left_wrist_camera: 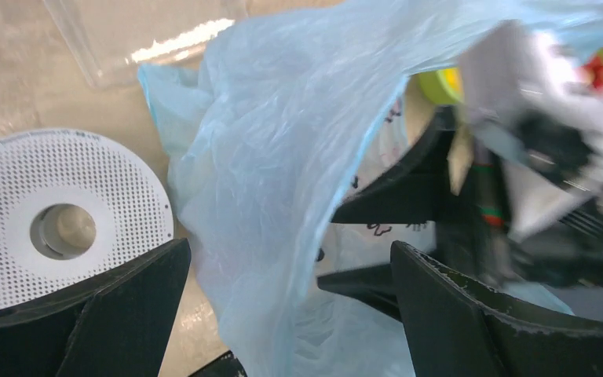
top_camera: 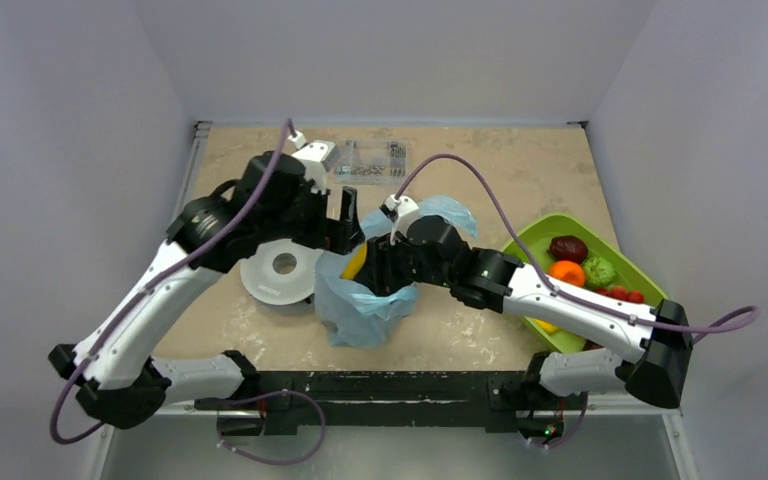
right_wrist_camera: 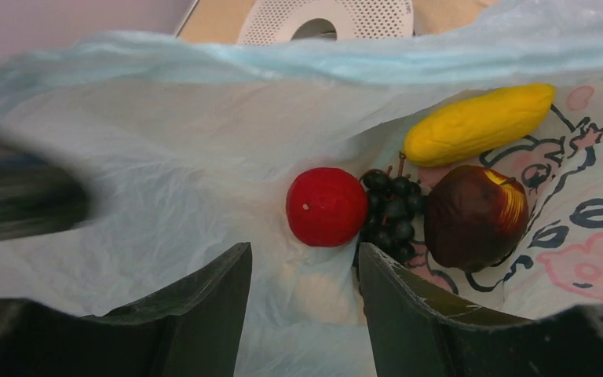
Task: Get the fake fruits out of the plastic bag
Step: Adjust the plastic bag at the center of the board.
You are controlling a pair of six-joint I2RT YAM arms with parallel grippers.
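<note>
The thin, crinkly light-blue plastic bag (top_camera: 365,310) sits open mid-table between both arms. A lime-green oblong tray (top_camera: 520,236) holding several fruits lies to its right. The left gripper (left_wrist_camera: 289,251) gapes wide astride a fold of bag film. The right gripper (right_wrist_camera: 305,255), narrowly parted and empty, hangs over the bag's mouth. Inside lie a yellow plastic banana (right_wrist_camera: 479,122), a dark brownish-red fruit (right_wrist_camera: 475,216), a glossy red apple (right_wrist_camera: 326,206) and dark purple grapes (right_wrist_camera: 392,212).

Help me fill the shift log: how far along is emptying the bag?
Partly done. A plum, an orange and a green piece already lie in the green tray. In hand: the open right hand is inside the plastic bag, still well above a red fruit, holding nothing; the left hand straddles the bag wall. Still bagged: red fruit, grapes, dark apple and banana.
</note>
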